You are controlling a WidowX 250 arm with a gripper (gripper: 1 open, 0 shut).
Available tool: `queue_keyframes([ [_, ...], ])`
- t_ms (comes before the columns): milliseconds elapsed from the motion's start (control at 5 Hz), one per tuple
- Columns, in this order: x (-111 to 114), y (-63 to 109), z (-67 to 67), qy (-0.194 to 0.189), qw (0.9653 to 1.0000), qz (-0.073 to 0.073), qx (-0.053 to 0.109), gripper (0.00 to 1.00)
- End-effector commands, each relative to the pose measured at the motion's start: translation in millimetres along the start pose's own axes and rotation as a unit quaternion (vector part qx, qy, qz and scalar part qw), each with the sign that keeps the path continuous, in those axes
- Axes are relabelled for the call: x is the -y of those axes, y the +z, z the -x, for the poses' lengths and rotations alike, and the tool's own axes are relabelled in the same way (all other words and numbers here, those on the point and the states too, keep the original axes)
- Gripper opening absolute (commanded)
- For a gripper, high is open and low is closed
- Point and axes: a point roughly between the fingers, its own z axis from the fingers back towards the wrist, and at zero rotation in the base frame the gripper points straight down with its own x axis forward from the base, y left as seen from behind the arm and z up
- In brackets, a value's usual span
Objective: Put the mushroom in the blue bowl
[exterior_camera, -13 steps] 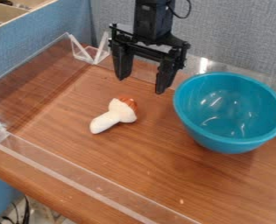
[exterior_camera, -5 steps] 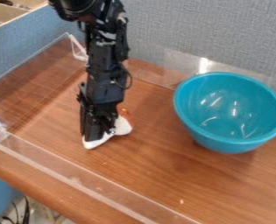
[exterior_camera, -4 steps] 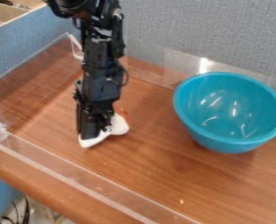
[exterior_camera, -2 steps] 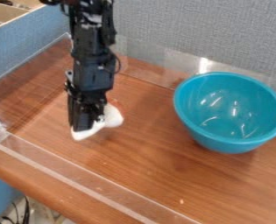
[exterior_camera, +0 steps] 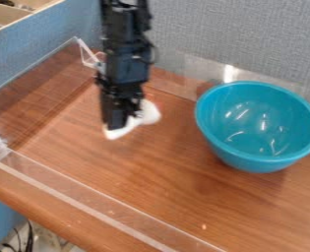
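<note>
My gripper points straight down at the middle of the wooden table and is shut on the mushroom. Its cream-white stem sticks out below the black fingers; the orange-red cap sticks out to the right of them, its white underside showing. The mushroom hangs a little above the table top. The blue bowl, large, teal and glossy, stands on the table to the right of the gripper with nothing inside it. A gap of bare wood lies between mushroom and bowl.
A low clear plastic wall runs along the front and left edges of the wooden table. A blue panel stands at the left, a grey wall behind.
The gripper, shut on the mushroom, has lifted it off the table and carried it right and toward the back. The bowl has not moved.
</note>
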Motion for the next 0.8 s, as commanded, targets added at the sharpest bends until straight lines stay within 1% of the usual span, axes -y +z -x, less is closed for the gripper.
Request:
queue_keyframes([
  [0,7,16.5,-32.7,-0.003,0.9998,-0.013,0.017,0.0],
  [200,2,11.8,-44.5,0.019,0.9998,-0.006,0.004,0.0],
  [400,-18,-2.0,-41.2,0.05,0.9987,0.0,-0.008,0.0],
  [600,-34,-8.7,-37.2,0.083,0.9965,0.004,-0.013,0.0],
])
